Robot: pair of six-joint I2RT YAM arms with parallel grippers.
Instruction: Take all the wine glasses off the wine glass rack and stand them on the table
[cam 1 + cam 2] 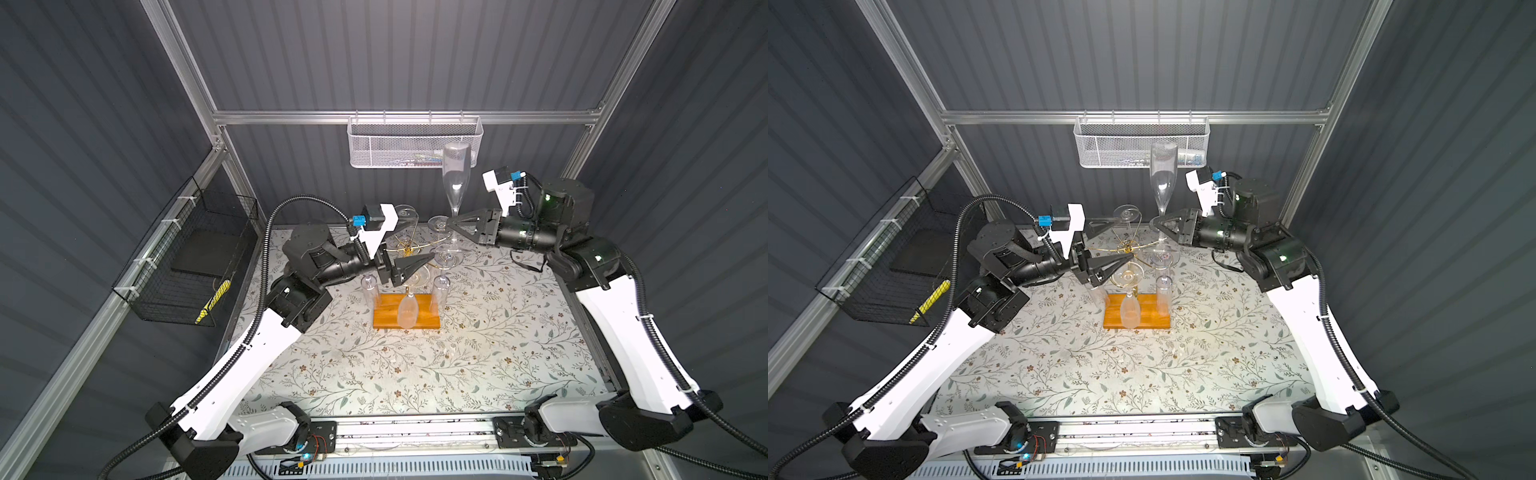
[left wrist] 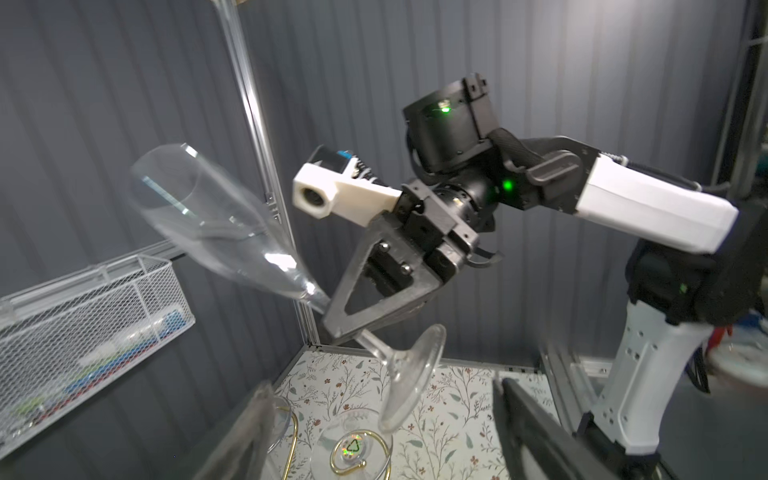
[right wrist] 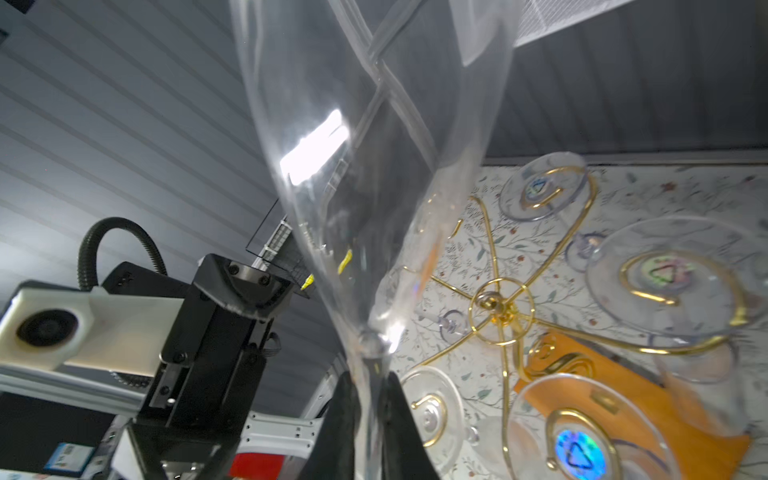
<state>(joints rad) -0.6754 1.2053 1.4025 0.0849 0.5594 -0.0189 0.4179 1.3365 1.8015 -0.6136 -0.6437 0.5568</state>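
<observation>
- Dark ribbed walls closed in a table (image 1: 415, 374) under a flowered cloth. In both top views the rack (image 1: 384, 309) stood midway along it, nearer the far edge, with other glasses (image 1: 409, 311) hanging bowl-down from its wire arms.
- In a top view the right gripper (image 1: 451, 225) was clamped on the stem of the wine glass (image 1: 455, 174). The glass was held at a slant, bowl up, above the rack's far side and clear of the arms. By my reading it was off the rack but not yet set down.
- In a top view the left gripper (image 1: 1123, 239) hung beside the gold pole, its jaws wide apart and holding nothing.
- Left wrist view: the right gripper (image 2: 336, 328) pinched the thin stem between bowl and foot, probably because only that part fits the jaws and leaves the bowl unpressed. The left arm's own fingers (image 2: 536, 424) showed blurred and far apart.
- Right wrist view: the stem ran between both closed fingers (image 3: 345, 415), and the bowl rose above the rack's gold hub (image 3: 498, 307).
</observation>
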